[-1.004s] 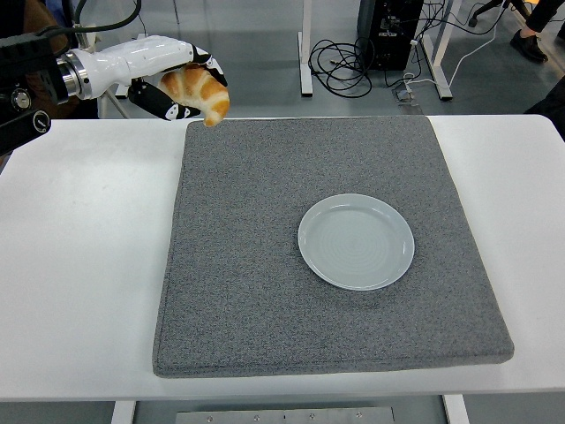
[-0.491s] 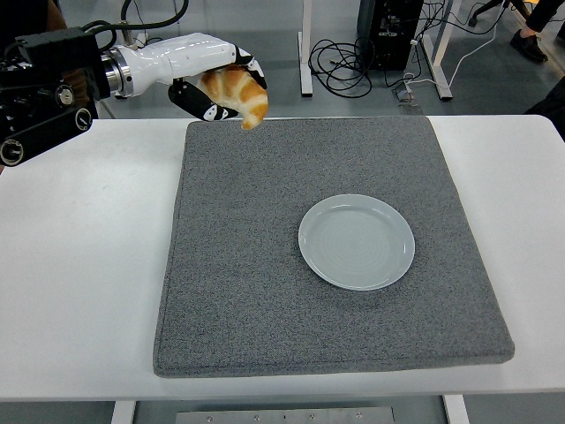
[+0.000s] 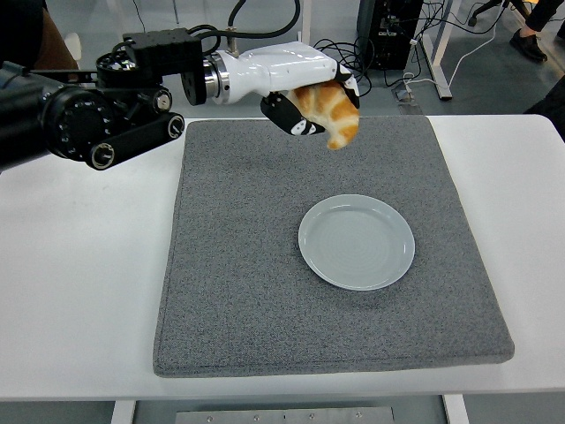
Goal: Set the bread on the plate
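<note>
A golden croissant is held in the air by my left hand, whose white and black fingers curl around it. The hand hangs over the far middle of the grey mat, above and slightly left of the pale blue-grey plate. The plate lies flat on the mat right of centre with nothing on it. My left arm stretches in from the left edge across the table's far side. The right arm does not show.
The mat covers most of the white table. Beyond the table's far edge are cables on the floor, white desk legs and a black computer case.
My left arm has carried the croissant steadily rightward, from over the mat's far left corner to its far middle, closer to the plate. More of the arm has come into view.
</note>
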Controlling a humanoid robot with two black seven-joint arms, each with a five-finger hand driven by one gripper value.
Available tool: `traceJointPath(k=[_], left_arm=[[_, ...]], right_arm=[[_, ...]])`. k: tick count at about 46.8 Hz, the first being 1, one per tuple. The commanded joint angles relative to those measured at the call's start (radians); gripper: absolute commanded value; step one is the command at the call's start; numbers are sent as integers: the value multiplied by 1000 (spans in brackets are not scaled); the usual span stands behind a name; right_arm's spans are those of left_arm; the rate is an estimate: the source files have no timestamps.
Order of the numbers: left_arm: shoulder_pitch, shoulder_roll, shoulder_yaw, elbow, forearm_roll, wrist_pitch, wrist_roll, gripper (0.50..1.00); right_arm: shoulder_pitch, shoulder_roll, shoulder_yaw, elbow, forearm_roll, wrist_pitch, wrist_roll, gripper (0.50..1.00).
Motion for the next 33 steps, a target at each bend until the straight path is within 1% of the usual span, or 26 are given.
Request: traceJointPath(k=[1,7,11,16,18,22,28,33], left_arm=[[-1,-33,0,2,0,0,19,500],[2,-89,37,2,-1,4,38,500],[12,-119,51,2,-1,29,42,500],[41,-135,60,2,-1,43,77,500],[59,-142,60,3,-1,52,82,500],[94,-144,68,14,-1,73,82,500],[168,-144,69,92,-1,103,78,500],[205,-144,69,123,-1,109,74,500]], right_arm=[[0,0,0,0,0,0,1,1000],[0,0,0,0,0,2,1,1000],[0,0,0,0,0,0,-1,1000],[0,0,0,0,0,0,1,1000],[0,0,0,0,0,2,-1,1000],[0,0,0,0,0,0,-1,1000],[0,0,0,0,0,0,-1,1000],[0,0,0,0,0,0,-1,1000]])
